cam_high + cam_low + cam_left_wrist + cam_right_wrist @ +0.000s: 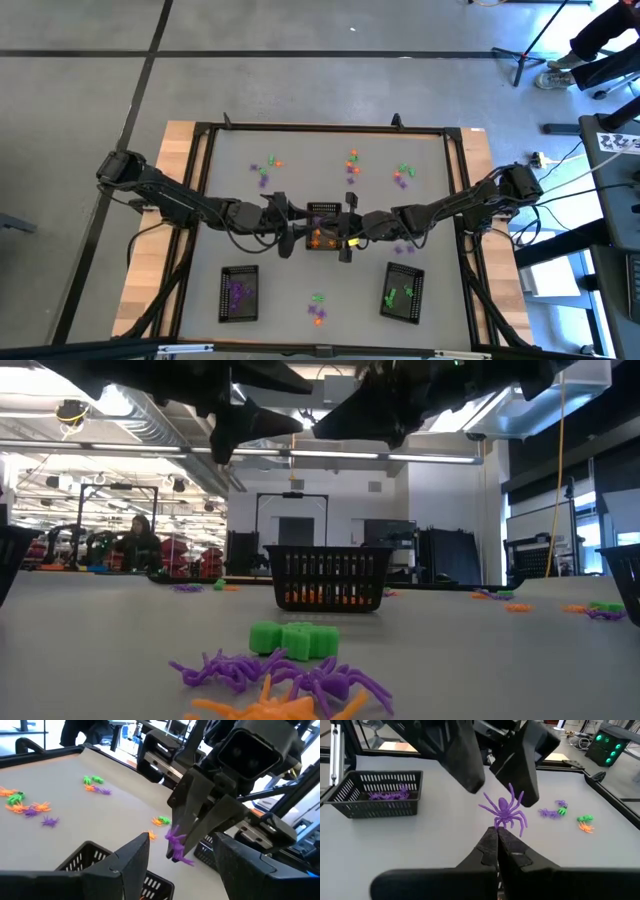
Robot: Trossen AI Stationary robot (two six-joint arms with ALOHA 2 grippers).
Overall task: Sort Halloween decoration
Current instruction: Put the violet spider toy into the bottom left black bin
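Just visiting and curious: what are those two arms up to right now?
Right gripper shut on purple spider, above centre basket. Left gripper open, facing it. Nothing blocking.

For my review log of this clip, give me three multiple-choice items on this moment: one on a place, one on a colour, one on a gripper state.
1. Where does the basket with orange trinkets stand?
A. table middle, under the grippers
B. far left corner
C. off the table

2. What colour is the spider held in the right gripper?
A. orange
B. green
C. purple

3. How do the left gripper's fingers stand?
A. shut on a basket
B. open
C. shut, empty

Answers:
1 A: the middle basket sits below both grippers.
2 C: the spider is purple, pinched by the right gripper.
3 B: the left gripper shows a wide gap.
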